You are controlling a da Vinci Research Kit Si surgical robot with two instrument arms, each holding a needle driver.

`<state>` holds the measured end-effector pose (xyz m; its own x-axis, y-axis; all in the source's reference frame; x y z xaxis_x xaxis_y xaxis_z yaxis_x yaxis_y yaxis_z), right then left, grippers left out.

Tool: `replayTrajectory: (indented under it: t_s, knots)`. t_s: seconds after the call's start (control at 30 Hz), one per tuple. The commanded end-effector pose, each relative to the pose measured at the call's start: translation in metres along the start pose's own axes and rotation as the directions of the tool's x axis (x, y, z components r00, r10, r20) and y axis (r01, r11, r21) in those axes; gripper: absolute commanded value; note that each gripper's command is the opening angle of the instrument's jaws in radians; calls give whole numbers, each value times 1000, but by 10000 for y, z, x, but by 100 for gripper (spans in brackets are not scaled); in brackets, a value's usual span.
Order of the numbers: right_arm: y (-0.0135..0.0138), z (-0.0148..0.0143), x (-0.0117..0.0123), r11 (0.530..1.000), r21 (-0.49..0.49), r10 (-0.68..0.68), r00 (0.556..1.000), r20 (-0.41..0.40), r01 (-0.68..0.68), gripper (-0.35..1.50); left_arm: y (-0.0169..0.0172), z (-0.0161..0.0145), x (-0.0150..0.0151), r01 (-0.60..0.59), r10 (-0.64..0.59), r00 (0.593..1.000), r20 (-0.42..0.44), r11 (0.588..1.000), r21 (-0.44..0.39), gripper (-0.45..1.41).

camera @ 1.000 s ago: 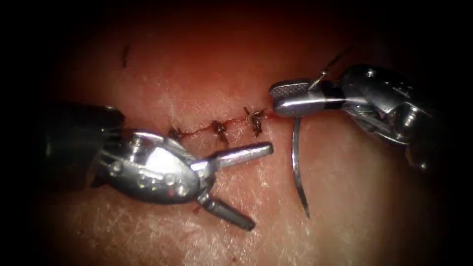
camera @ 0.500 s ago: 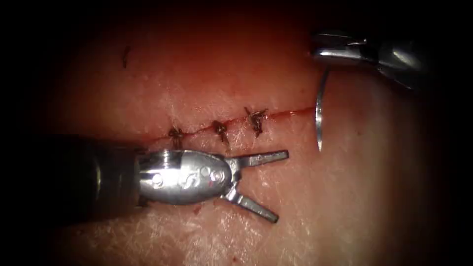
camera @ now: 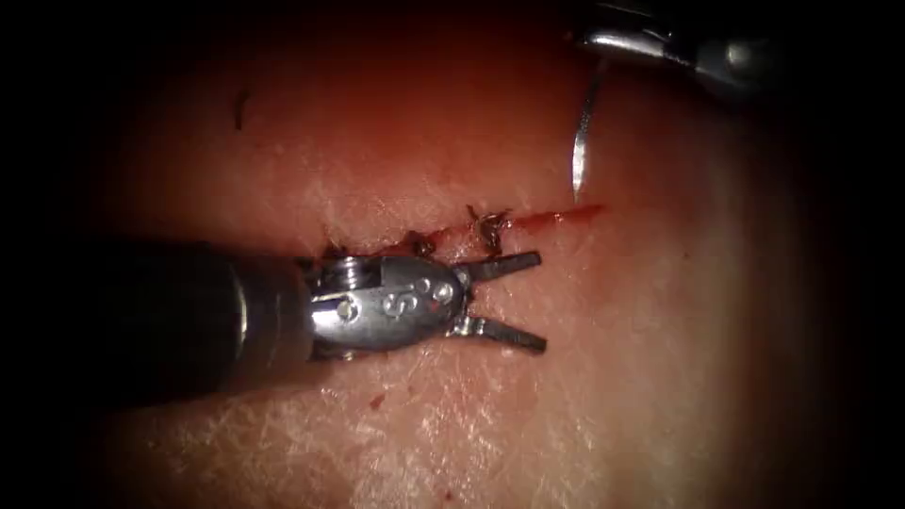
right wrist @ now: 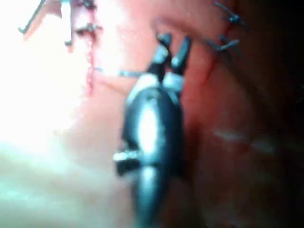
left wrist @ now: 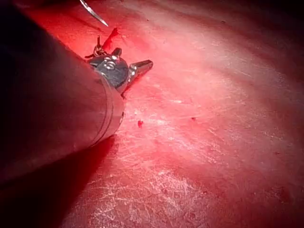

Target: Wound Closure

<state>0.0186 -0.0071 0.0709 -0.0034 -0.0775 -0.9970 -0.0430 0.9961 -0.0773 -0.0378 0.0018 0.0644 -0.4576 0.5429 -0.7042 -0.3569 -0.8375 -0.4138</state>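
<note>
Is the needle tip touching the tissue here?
Apart. In the endoscope view, the needle hangs from the right pincer, its tip short of the cut.

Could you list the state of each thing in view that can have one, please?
Left end effector: jaws open, holding nothing, just below the cut.
Right end effector: shut on the needle at its rear end.
Needle: hanging free above the cut, tip down, not in the tissue.
Cut: stitched along its left part, open with red fluid at its right end.
Knots: tied, with short cut ends.
</note>
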Motion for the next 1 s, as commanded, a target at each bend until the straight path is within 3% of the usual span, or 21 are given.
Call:
replayTrajectory:
  t_s: [0.03,0.2,0.63,0.77,1.0]
  knots:
    - [-1,8,-4,1000,-1,-11,1000,-5,11,-35,1,9,-6,10,-10,1000,7,1000,17,44]
    - [-3,12,-2,998,-7,-70,997,-14,70,-35,4,13,-12,43,-48,997,53,996,82,26]
    - [-23,28,-3,975,6,-223,974,-44,223,-35,22,26,-25,42,-42,993,109,999,1,22]
    - [-38,22,-8,949,17,-314,948,-50,315,-35,19,31,-34,34,-33,992,123,999,-4,27]
    - [-38,23,-8,915,-10,-402,914,-52,402,-35,13,35,-47,22,-20,992,125,1000,-13,22]
